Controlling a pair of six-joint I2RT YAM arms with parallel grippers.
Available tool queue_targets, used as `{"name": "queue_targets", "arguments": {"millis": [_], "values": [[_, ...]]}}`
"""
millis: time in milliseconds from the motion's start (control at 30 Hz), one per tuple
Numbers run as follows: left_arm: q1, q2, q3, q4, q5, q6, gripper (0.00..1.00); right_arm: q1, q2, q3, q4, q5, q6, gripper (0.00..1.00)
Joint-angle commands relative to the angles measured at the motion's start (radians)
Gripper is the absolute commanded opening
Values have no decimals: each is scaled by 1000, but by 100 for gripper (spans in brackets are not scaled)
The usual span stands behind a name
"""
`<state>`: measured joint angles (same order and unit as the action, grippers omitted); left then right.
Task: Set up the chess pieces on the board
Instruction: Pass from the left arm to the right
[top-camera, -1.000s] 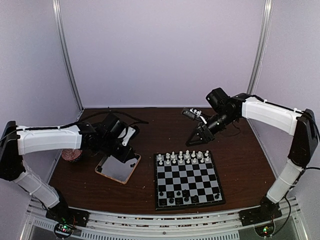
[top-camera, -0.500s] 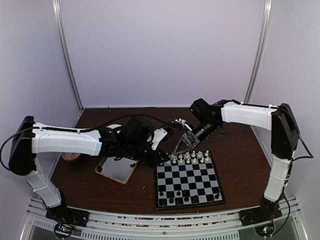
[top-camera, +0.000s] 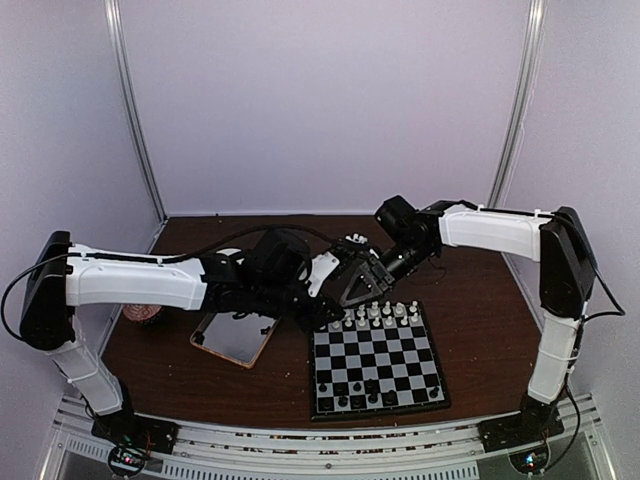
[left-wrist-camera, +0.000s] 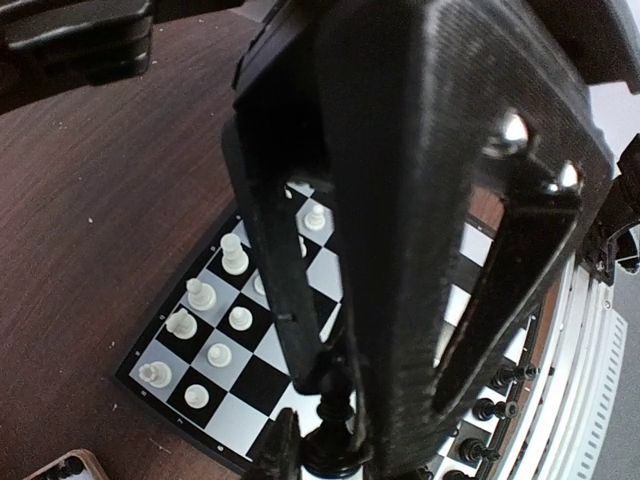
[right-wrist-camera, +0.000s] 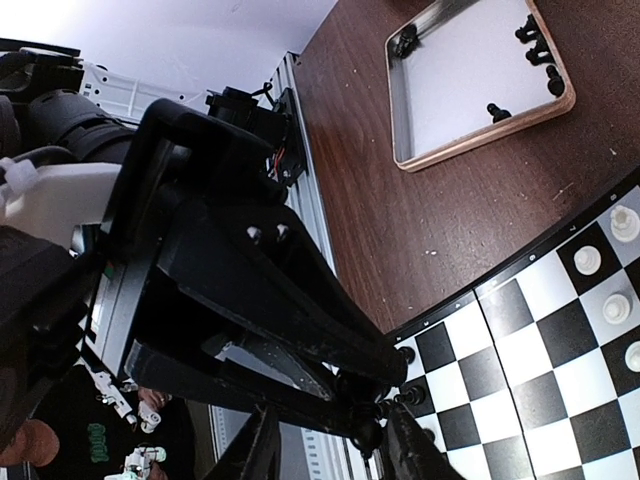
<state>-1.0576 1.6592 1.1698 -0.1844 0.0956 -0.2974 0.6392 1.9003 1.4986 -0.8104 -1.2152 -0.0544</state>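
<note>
The board (top-camera: 375, 355) lies at the table's near middle. White chess pieces (top-camera: 375, 312) fill its far rows and black ones (top-camera: 355, 392) stand along the near rows. Above the board's far left corner my left gripper (top-camera: 328, 310) is shut on a black chess piece (left-wrist-camera: 337, 405), tipped with its head toward my right gripper. My right gripper (top-camera: 348, 290) meets it there from the far right. In the right wrist view its fingers (right-wrist-camera: 410, 445) stand apart on either side of that piece (right-wrist-camera: 365, 432), with a gap on the left side. My left gripper (right-wrist-camera: 375, 395) fills much of that view.
A shallow wooden-rimmed tray (top-camera: 235, 340) lies left of the board; several black pieces (right-wrist-camera: 535, 40) rest in it. A small reddish round object (top-camera: 145, 312) sits at the far left. Pale crumbs dot the brown table.
My left arm swung from over the tray to the board's far left corner. My right gripper came down and leftward from the far right to meet it.
</note>
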Motion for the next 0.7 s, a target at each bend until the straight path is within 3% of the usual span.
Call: {"name": "queue_targets", "arguments": {"millis": [0, 400, 667], "values": [[-8, 11, 28, 36, 15, 0, 10, 8, 22, -6, 43, -35, 35, 33], [-9, 20, 28, 26, -8, 3, 12, 8, 15, -40, 103, -37, 75, 10], [-8, -30, 15, -27, -106, 24, 34, -13, -32, -52, 64, 48, -2, 6]]}}
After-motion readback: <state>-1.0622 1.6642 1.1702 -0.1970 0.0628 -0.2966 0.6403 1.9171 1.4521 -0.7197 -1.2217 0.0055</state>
